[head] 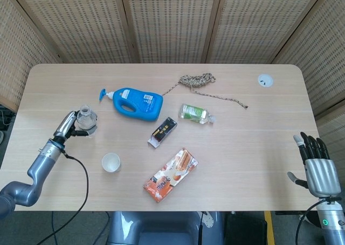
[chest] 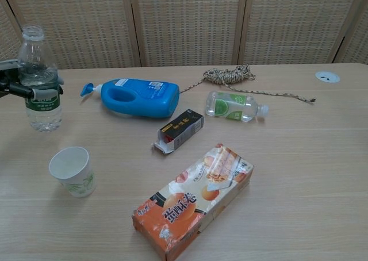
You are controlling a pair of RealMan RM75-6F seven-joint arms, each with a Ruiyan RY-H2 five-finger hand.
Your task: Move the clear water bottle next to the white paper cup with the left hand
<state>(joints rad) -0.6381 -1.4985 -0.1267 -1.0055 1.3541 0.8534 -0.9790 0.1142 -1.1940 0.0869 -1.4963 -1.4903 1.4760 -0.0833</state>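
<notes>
The pale wooden surface [head: 259,148] carries everything, with woven screens behind it. Largest on it is the blue detergent jug [head: 136,103], lying on its side near the middle. In front of that lies the orange snack box [head: 170,175], also flat. The clear water bottle [chest: 38,80] stands upright at the surface's left side, and the left hand [head: 66,127] grips it around the middle with fingers wrapped over the green label. A second small bottle with a green label [head: 196,114] lies on its side right of the jug. A black carton [head: 163,132] lies between the jug and the snack box. A coiled rope [head: 198,81] sits toward the back. The white paper cup [head: 111,162] stands upright near the held bottle, apart from it. The right hand [head: 314,161] hangs off the right edge, fingers spread, holding nothing.
</notes>
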